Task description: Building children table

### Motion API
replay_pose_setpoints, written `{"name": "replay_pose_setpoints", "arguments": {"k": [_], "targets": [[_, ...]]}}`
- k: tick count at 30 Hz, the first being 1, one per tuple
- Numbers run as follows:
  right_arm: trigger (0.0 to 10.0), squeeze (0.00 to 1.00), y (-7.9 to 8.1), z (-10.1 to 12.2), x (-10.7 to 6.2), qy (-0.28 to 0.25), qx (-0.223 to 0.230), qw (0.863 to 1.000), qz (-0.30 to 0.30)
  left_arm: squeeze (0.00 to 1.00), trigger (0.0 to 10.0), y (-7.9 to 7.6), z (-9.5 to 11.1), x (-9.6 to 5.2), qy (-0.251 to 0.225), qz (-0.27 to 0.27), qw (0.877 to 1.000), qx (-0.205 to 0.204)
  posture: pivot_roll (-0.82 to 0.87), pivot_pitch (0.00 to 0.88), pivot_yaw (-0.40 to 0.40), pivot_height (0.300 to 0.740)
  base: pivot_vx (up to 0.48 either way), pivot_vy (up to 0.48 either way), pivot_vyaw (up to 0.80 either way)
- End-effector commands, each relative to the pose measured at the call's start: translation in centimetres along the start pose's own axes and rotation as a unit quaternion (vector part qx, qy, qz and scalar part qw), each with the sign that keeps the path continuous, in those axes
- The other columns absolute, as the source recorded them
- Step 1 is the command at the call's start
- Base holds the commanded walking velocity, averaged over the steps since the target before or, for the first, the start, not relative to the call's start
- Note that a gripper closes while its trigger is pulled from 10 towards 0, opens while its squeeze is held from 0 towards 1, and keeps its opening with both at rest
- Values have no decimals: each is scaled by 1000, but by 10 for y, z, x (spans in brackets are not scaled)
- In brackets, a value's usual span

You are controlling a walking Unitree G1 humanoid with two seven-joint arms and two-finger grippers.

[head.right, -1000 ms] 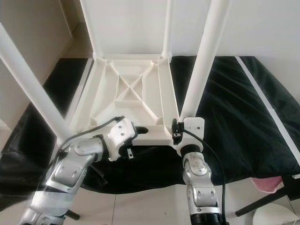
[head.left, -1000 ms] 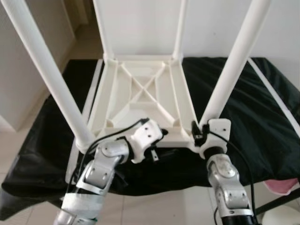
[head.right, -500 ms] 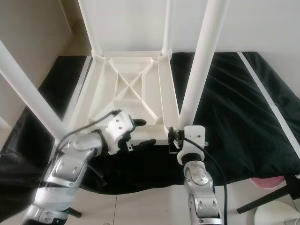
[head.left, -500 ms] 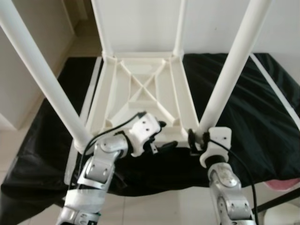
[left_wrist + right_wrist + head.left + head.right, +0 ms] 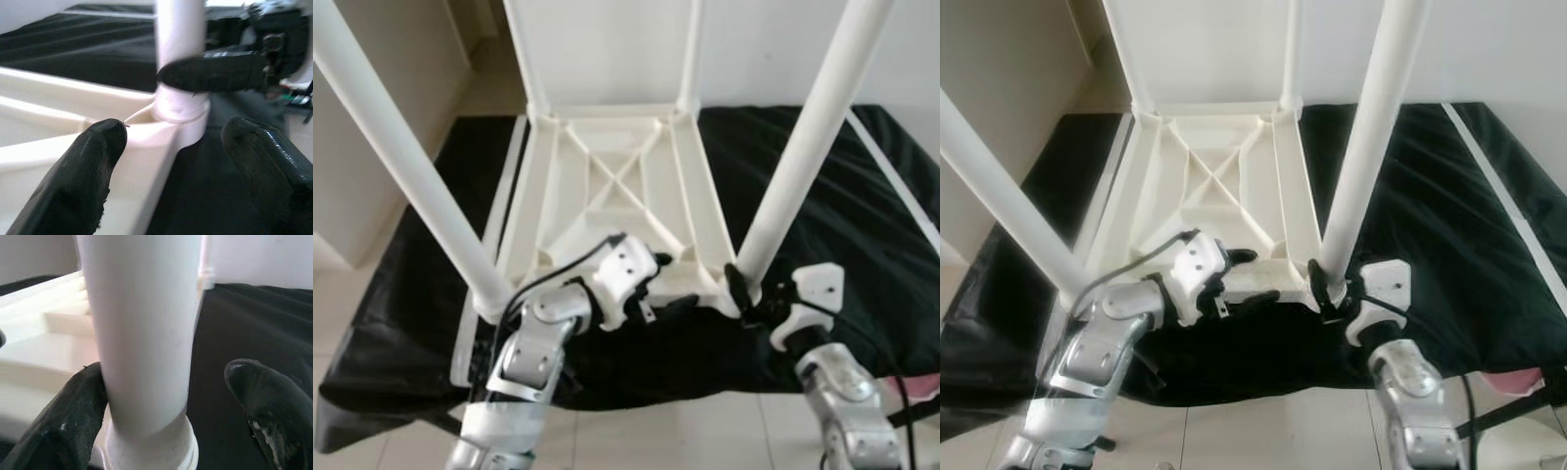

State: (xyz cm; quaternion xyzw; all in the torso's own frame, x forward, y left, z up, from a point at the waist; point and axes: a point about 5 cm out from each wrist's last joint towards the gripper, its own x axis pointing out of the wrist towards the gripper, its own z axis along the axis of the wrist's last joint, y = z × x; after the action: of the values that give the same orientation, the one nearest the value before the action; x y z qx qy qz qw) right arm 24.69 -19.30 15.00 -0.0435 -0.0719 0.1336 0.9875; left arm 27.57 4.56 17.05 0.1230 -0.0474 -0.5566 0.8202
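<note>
Your upturned white table [image 5: 617, 186] lies on the black cloth [image 5: 842, 245]; left gripper [image 5: 671, 284] gapes astride its near rail, right gripper [image 5: 161, 431] spread around the near-right leg [image 5: 803, 157], apparently touching one side

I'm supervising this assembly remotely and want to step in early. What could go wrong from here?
1. The right gripper straddles the near right leg at its base with jaws open, one finger touching. Closing off-centre could push the leg askew in its socket.
2. The left gripper hangs open over the upturned tabletop's near rim, so the top seems unheld and might slide on the black cloth.
3. Both grippers crowd one corner and may collide.
</note>
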Motion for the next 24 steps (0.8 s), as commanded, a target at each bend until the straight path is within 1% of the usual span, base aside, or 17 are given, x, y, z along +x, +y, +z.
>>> {"name": "replay_pose_setpoints", "arguments": {"k": [1, 5, 9, 13, 15, 16, 17, 18, 20, 21, 22, 24], "targets": [[10000, 0, -9, -4, -3, 11, 9, 1000, 23, 0, 10000, -5, 4, 6, -8, 11, 1000, -4, -95, 89, 34, 740, 0, 0, 0], [10000, 0, -18, -3, 0, 20, 5, 998, 65, 0, 10000, -12, 7, 11, -8, -12, 1000, 6, -108, 87, 33, 740, 0, 0, 0], [10000, 0, -24, -3, 4, 25, -1, 996, 86, 0, 10000, -16, 7, 14, -5, -20, 1000, 18, -110, 85, 33, 740, 0, 0, 0], [10000, 0, -31, -3, 21, 46, -31, 987, 154, 0, 10000, -19, 7, 22, -7, -18, 1000, 14, -112, 76, 28, 740, 0, 0, 0], [10000, 0, -30, -3, 27, 50, -29, 983, 177, 0, 10000, -20, 8, 22, -5, -21, 1000, 16, -109, 73, 24, 740, 0, 0, 0], [10000, 0, -30, -3, 27, 50, -29, 983, 177, 0, 10000, -20, 8, 22, -5, -21, 1000, 16, -109, 73, 24, 740, 0, 0, 0], [10000, 0, -29, -3, 30, 49, -30, 980, 190, 0, 10000, -20, 8, 22, -3, -22, 1000, 17, -107, 73, 22, 740, 0, 0, 0], [10000, 0, -26, -3, 35, 51, -27, 977, 207, 0, 10000, -20, 8, 22, 0, -24, 1000, 15, -103, 68, 16, 740, 0, 0, 0], [10000, 0, -26, -4, 37, 51, -26, 976, 210, 0, 10000, -20, 7, 22, 0, -24, 1000, 14, -103, 68, 16, 740, 0, 0, 0], [3961, 0, -23, -5, 39, 53, -27, 974, 221, 0, 10000, -21, 6, 22, 4, -26, 1000, 16, -100, 65, 12, 740, 0, 0, 0], [0, 0, -21, -7, 40, 55, -28, 972, 228, 0, 10000, -22, 6, 21, 6, -28, 999, 18, -99, 64, 10, 740, 0, 0, 0], [0, 0, -20, -8, 41, 56, -28, 971, 232, 0, 10000, -23, 5, 21, 8, -30, 999, 19, -97, 63, 7, 740, 0, 0, 0]]}}
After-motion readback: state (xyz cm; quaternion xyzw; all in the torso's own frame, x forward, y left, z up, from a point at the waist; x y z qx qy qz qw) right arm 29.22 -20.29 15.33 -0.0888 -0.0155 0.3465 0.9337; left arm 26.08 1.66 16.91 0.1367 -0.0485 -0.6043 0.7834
